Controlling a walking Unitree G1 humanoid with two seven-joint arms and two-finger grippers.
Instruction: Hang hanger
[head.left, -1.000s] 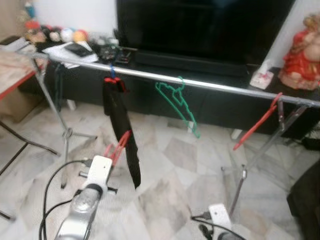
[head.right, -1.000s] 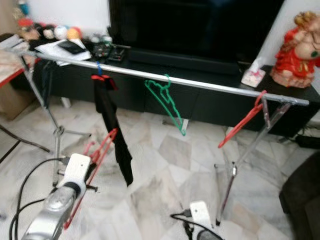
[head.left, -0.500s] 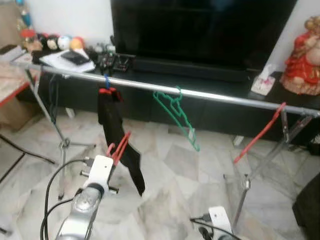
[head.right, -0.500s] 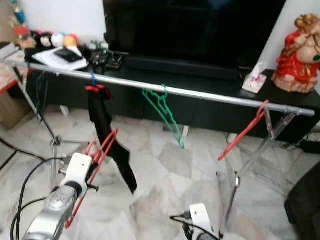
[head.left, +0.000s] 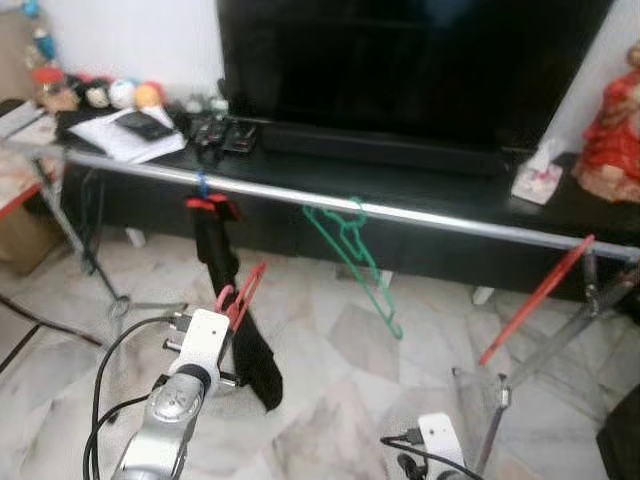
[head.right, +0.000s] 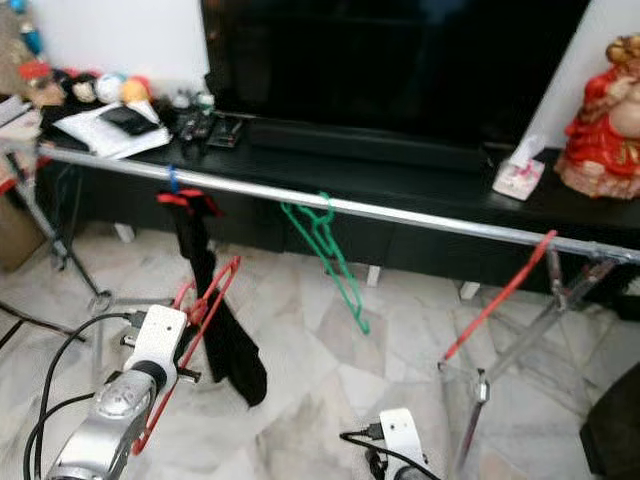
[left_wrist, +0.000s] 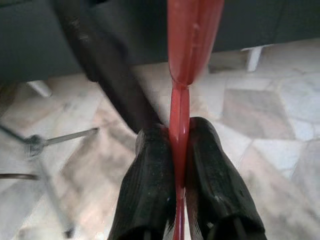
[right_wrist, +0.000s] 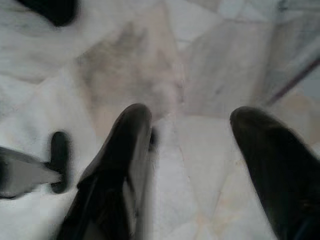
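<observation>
The left end effector (left_wrist: 179, 150) is clenched tight on a red hanger (head.right: 200, 310), low in the left of the frame, below the long silver rail (head.left: 430, 217). A black cloth (head.left: 235, 300) hangs from the rail just behind it. A green hanger (head.left: 355, 250) hangs in the middle, and another red one (head.left: 535, 300) hangs at the right end. The right end effector (right_wrist: 192, 150) is released, its fingers (right_wrist: 117, 160) wide apart over the pale floor (head.left: 330, 400).

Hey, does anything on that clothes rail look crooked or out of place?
Yes. The red hanger at the rail's right end hangs steeply slanted, propped beside the stand leg. The green hanger also tilts sideways instead of hanging square.
</observation>
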